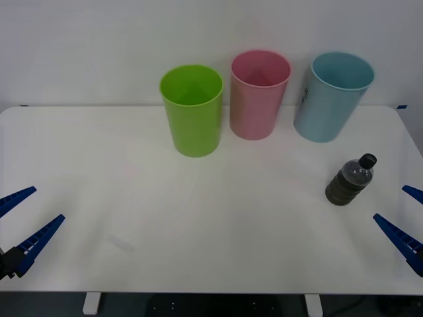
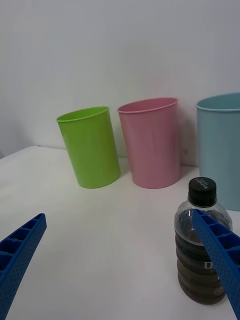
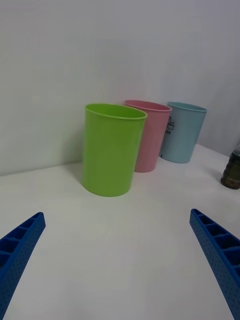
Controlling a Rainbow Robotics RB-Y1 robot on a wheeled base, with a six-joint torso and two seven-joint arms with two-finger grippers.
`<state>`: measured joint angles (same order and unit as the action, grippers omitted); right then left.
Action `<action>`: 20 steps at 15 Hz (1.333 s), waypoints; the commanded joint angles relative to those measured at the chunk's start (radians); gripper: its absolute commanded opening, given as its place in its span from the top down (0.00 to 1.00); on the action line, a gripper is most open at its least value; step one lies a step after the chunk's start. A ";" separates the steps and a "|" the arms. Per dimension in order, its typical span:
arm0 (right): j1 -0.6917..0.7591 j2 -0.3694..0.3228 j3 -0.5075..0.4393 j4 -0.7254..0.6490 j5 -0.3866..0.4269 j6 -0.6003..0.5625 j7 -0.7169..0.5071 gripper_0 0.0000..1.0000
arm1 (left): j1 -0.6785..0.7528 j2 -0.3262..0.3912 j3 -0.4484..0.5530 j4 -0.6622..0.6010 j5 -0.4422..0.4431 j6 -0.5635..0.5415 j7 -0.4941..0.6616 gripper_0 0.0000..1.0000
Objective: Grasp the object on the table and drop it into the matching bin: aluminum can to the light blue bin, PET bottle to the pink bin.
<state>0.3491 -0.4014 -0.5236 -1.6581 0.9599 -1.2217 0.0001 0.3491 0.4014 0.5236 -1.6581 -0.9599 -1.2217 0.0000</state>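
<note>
I note the small clear plastic bottle with black cap [image 1: 350, 179] upright on the white table [image 1: 198, 218], near the light blue bin [image 1: 332, 97]. The right gripper [image 1: 404, 218] and the left gripper [image 1: 23, 218] are both spread wide, holding nothing.

L hand [image 3: 120, 265] open, lime bin [image 3: 112, 148] ahead

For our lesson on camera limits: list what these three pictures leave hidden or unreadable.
- PET bottle: the right wrist view's own finger covers part of it, label included; the left wrist view's edge cuts it.
- Light blue bin: its dark mark is too small to read, front view.
- Right gripper: cut off by the front view's edge.
</note>
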 commanded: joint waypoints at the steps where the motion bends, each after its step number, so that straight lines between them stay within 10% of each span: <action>1: 0.000 0.000 0.000 0.000 0.000 0.000 0.000 0.00 | 0.000 0.000 0.000 0.000 0.000 0.000 0.000 0.00; 20: 0.059 0.010 0.093 0.095 -0.056 0.243 0.285 0.00 | 0.000 0.000 0.000 0.000 0.000 0.000 0.000 0.00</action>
<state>0.4155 -0.3911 -0.4355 -1.5766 0.9039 -0.9873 0.2675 0.3490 0.4014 0.5236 -1.6581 -0.9599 -1.2217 0.0000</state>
